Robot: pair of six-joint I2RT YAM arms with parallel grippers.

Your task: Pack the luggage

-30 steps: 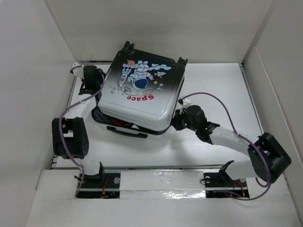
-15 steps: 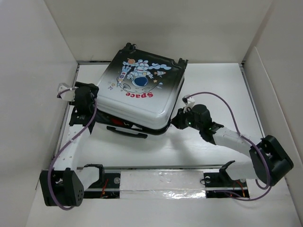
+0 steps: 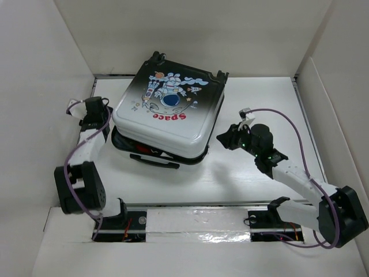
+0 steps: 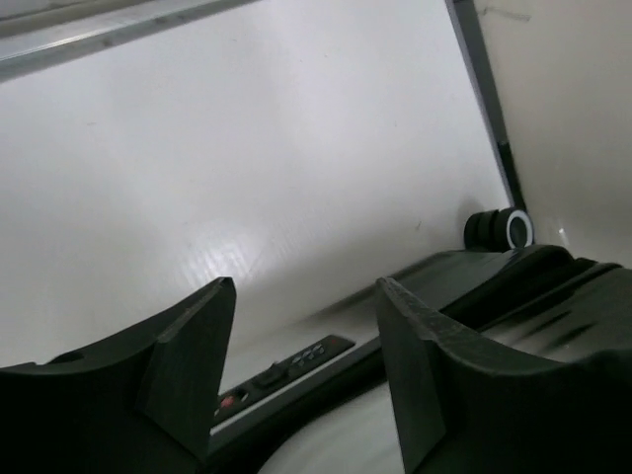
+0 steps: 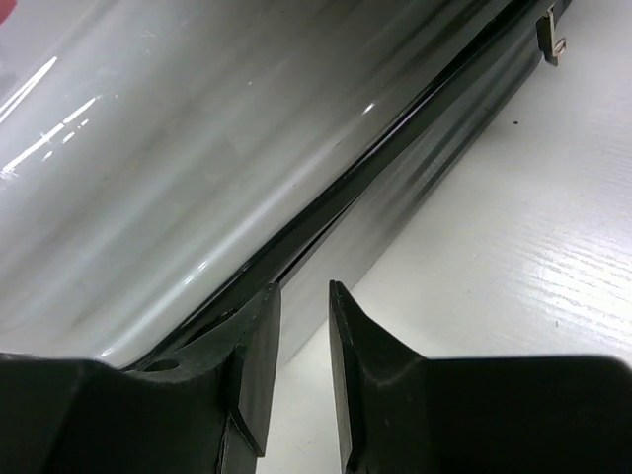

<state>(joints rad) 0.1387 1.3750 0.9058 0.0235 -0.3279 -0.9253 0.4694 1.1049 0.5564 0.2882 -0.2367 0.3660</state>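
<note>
On the desk [image 3: 259, 98], toward its far middle, the luggage [image 3: 167, 118] is laid flat with the printed shell up. The astronaut and the red "Space" lettering are turned toward the back wall, and two black wheels are seen at the far edge. The upper shell is lowered over the lower one, but a dark gap is left along the near edge.

Just beside the luggage's left edge, the left gripper [image 3: 101, 113] is held well above the desk. In its wrist view the fingers [image 4: 188, 355] are spread well apart, and nothing is held between them. A black wheel [image 4: 499, 229] is seen beyond them.

Near the right edge, slightly apart from the shell, the right gripper [image 3: 223, 138] is pointed at the luggage. In its wrist view the fingers [image 5: 257, 365] are parted by only a narrow gap. Nothing is gripped, and the seam [image 5: 326, 212] between the two shells is seen just ahead.
</note>
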